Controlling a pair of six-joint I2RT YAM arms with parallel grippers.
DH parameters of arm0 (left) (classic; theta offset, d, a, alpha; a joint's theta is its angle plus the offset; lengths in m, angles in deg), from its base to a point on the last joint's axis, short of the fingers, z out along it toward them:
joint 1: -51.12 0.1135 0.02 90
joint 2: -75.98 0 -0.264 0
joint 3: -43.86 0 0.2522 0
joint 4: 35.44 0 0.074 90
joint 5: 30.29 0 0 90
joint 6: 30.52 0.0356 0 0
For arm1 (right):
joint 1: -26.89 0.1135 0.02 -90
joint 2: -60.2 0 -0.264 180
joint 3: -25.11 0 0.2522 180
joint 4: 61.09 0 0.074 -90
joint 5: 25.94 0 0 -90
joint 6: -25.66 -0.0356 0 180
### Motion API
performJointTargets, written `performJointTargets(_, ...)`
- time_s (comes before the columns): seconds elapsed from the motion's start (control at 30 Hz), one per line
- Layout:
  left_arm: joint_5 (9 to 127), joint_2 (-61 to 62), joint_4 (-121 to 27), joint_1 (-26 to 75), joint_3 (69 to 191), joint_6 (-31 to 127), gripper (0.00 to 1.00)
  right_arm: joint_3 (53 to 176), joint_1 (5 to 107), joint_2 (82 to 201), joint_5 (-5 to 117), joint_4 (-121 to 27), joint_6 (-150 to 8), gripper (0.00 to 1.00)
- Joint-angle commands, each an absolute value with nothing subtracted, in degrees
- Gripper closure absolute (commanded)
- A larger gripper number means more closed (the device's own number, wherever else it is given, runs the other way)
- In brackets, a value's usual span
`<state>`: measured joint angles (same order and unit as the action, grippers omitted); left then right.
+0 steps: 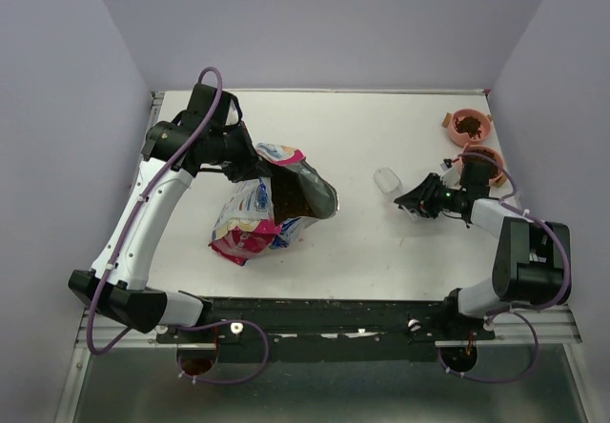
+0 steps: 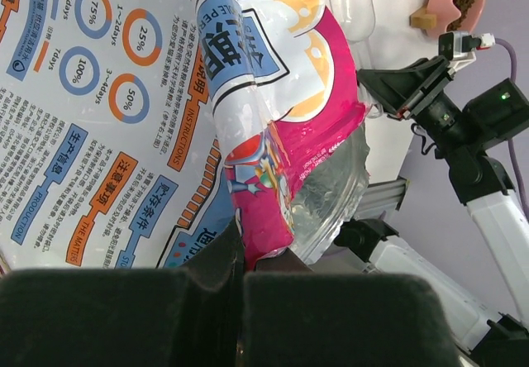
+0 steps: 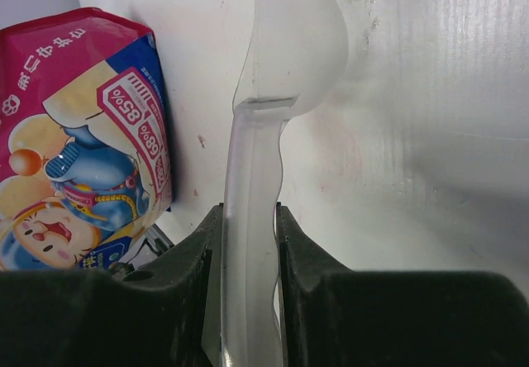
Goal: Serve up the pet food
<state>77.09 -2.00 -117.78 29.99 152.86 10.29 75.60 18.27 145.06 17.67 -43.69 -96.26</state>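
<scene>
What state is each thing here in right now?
printed bag: open, mouth held up
pet food: dark heap inside the bag
clear scoop: empty, held by handle
left gripper: jaws shut on bag edge
right gripper: jaws shut on scoop handle
far pink bowl: holds kibble

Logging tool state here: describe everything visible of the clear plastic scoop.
The clear plastic scoop is one colourless, translucent piece: a narrow flat handle widening into a rounded bowl, which looks empty. The right end effector is shut on the handle, a finger on each side, with the bowl pointing out ahead of it. It is apart from the glossy pink-and-blue printed bag; whether it touches the white table is unclear.
</scene>
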Motion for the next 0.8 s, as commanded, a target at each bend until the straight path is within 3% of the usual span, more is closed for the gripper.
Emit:
performJointTargets(0.0,77.46,-2.25,-116.26,29.50,153.95,7.01,1.00,74.21,18.28,146.95,21.17,-45.13,-94.31,0.80)
performJointTargets(0.27,75.62,-1.99,-115.30,28.01,154.04,5.43,1.00,75.88,18.37,152.13,28.55,-37.05,-92.91,0.68)
performJointTargets(0.43,74.48,1.53,-109.42,26.51,147.99,4.37,1.00,75.26,18.28,153.54,29.78,-37.39,-92.82,0.57)
performJointTargets(0.77,76.49,6.72,-106.42,26.16,141.55,4.37,1.00,78.77,18.45,150.13,34.26,-28.88,-91.33,0.44)
